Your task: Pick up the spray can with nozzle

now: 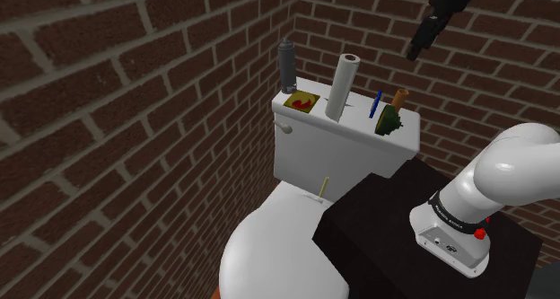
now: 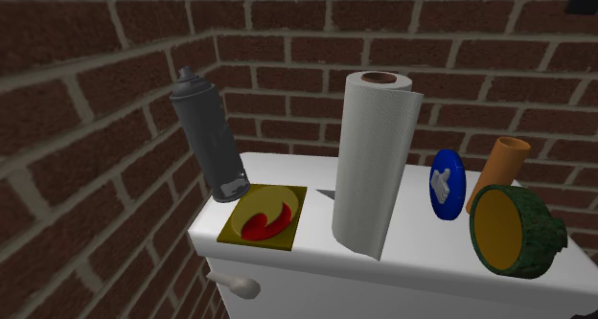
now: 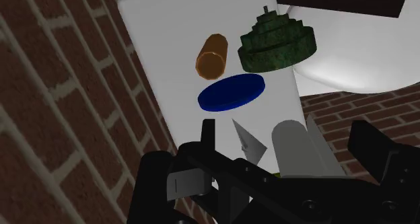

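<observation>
Hovering high above the toilet tank's [image 1: 345,149] end on the shoulder view's right, the gripper [image 1: 420,44] hangs released and empty; the grey spray can [image 1: 287,65] stands upright at the opposite end, beyond the paper roll [image 1: 343,86]; its nozzle is hard to make out.

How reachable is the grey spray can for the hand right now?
Probably yes. The hand hangs high over the other end of the tank lid, and the spray can is open from above. The paper towel roll stands between them and the brick wall crowds the can, so go over.
</observation>
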